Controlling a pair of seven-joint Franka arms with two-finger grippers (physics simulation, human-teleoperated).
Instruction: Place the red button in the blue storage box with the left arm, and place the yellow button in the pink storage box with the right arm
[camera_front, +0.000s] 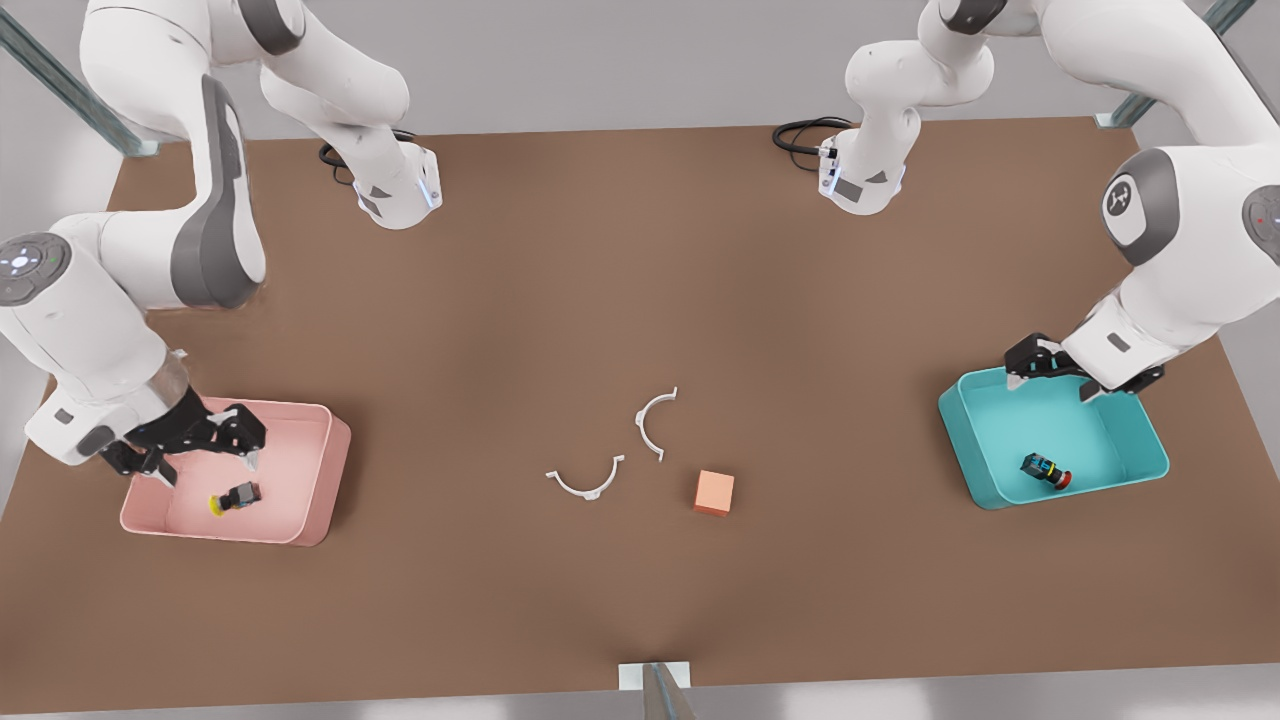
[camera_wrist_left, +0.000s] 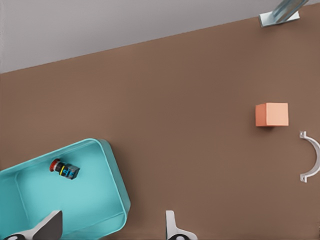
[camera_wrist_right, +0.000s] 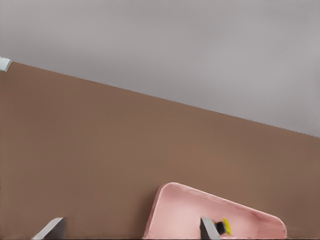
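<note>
The red button (camera_front: 1047, 470) (camera_wrist_left: 64, 169) lies on its side inside the blue storage box (camera_front: 1040, 425) (camera_wrist_left: 65, 200) at the front view's right. My left gripper (camera_front: 1052, 385) (camera_wrist_left: 110, 226) hangs open and empty over that box's far edge. At the front view's left, the yellow button (camera_front: 233, 498) (camera_wrist_right: 223, 226) lies on its side on the floor of the pink storage box (camera_front: 290, 470) (camera_wrist_right: 180, 210). My right gripper (camera_front: 208, 465) (camera_wrist_right: 129, 230) hovers open just above it, holding nothing.
An orange cube (camera_front: 714, 492) (camera_wrist_left: 271, 114) sits mid-table near the front. Two white curved clips (camera_front: 586, 482) (camera_front: 652, 420) lie beside it, one of them (camera_wrist_left: 312, 157) in the left wrist view. The arm bases (camera_front: 395, 190) (camera_front: 860, 180) stand at the table's back edge.
</note>
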